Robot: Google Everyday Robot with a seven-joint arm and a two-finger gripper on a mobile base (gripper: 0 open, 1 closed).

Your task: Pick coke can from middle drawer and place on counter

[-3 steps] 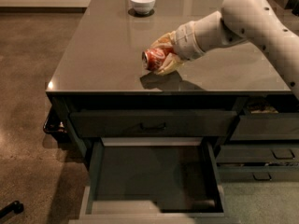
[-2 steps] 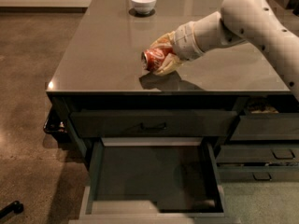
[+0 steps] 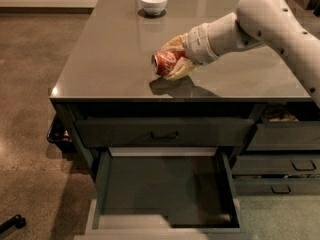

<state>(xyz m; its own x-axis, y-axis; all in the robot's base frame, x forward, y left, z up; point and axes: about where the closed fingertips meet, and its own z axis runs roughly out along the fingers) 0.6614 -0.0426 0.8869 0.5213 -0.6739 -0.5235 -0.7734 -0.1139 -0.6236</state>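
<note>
The red coke can [image 3: 164, 62] lies sideways in my gripper [image 3: 172, 61], its silvery end facing left. The gripper's pale fingers [image 3: 179, 70] are opening around the can just above the glossy grey-beige counter [image 3: 110, 59], near the counter's front middle. My white arm reaches in from the upper right. The middle drawer [image 3: 165, 189] stands pulled open below the counter, and its dark flat bottom shows nothing in it.
A white bowl [image 3: 153, 2] stands at the back of the counter. A closed drawer front with a black handle [image 3: 165, 134] sits above the open drawer. Narrower handled drawers [image 3: 280, 169] are at the right. Brown floor lies to the left.
</note>
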